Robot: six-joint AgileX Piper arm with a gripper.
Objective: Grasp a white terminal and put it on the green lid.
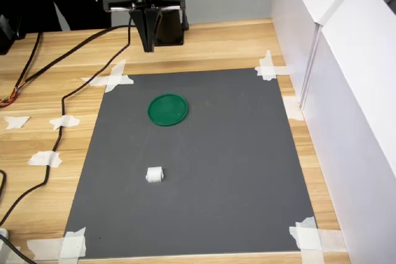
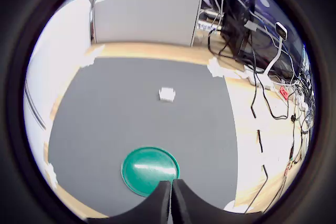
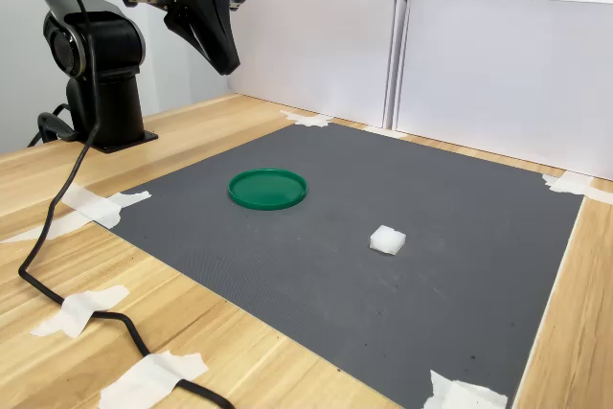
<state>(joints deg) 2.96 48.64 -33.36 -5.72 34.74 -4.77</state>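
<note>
A light wooden table [image 1: 216, 44] carried a dark grey rectangular mat [image 1: 235, 171], fixed at its corners with strips of white tape [image 1: 111, 78]. The robot's black two-fingered hand [image 1: 148, 46] hung high above the table's far edge, just beyond the mat in the first exterior view. Its two fingers were pressed together with no gap showing in the wrist view, and it held nothing.

The flat, round, dark-green plastic lid [image 1: 167, 109] lay on the mat's far half, nearer the hand. The tiny white blocky plastic terminal [image 1: 154, 175] sat on the mat's near half, well apart from the lid, with bare mat all around it.

The reach for the terminal appeared not to have begun. To do it well, the hand would likely need to spread its fingers first, travel over the lid without touching it, and centre above the terminal. It should then descend straight, so the fingers close on opposite flat faces. The piece looked light and could skid if nudged off-centre.
</note>
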